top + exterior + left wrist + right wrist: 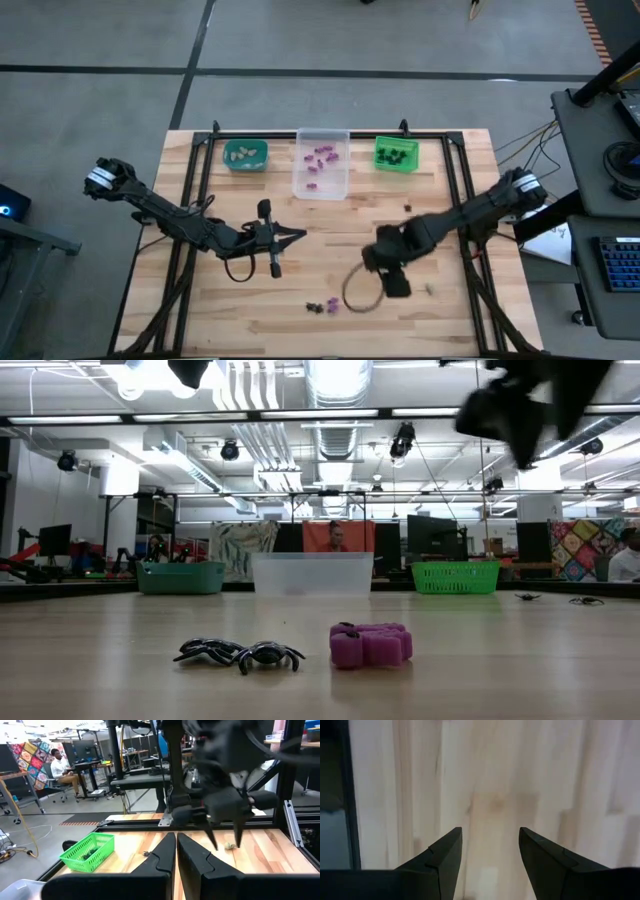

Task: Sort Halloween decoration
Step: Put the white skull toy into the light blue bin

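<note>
Two black spider trinkets and a purple trinket lie on the wooden table near its front edge; from above they show as black and purple. A pale trinket lies farther right. My right gripper hangs open over bare wood, tipped down, to the right of these trinkets, with nothing between its fingers. My left gripper is shut and level at mid-table, holding nothing.
Three bins stand along the far edge: a teal one with pale pieces, a clear one with purple pieces and a green one with black pieces. Small dark trinkets lie at the far right. A person sits beyond the table.
</note>
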Controlling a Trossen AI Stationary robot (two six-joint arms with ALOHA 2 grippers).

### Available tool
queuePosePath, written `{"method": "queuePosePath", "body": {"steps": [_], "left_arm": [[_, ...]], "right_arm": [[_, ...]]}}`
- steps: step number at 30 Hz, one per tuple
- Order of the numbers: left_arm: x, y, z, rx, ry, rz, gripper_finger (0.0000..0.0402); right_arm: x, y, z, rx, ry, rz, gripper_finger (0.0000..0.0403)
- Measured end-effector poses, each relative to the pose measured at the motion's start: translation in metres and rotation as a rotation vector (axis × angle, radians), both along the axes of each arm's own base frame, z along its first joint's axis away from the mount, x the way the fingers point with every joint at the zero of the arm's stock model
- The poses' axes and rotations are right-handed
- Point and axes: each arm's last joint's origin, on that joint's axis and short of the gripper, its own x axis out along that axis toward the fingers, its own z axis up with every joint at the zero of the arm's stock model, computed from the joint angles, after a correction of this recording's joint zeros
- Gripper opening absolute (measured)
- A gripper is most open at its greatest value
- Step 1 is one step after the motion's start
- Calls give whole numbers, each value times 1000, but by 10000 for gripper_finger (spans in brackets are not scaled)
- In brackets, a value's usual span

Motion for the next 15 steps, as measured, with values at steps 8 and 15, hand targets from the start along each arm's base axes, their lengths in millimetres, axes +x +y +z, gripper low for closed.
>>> {"method": "queuePosePath", "body": {"steps": [8, 15], "left_arm": [[2, 4, 1, 1, -12, 17, 0], [4, 11, 2, -3, -21, 42, 0]], "right_arm": [[-54, 33, -37, -126, 286, 48, 187], [-91, 55, -57, -170, 415, 68, 187]]}}
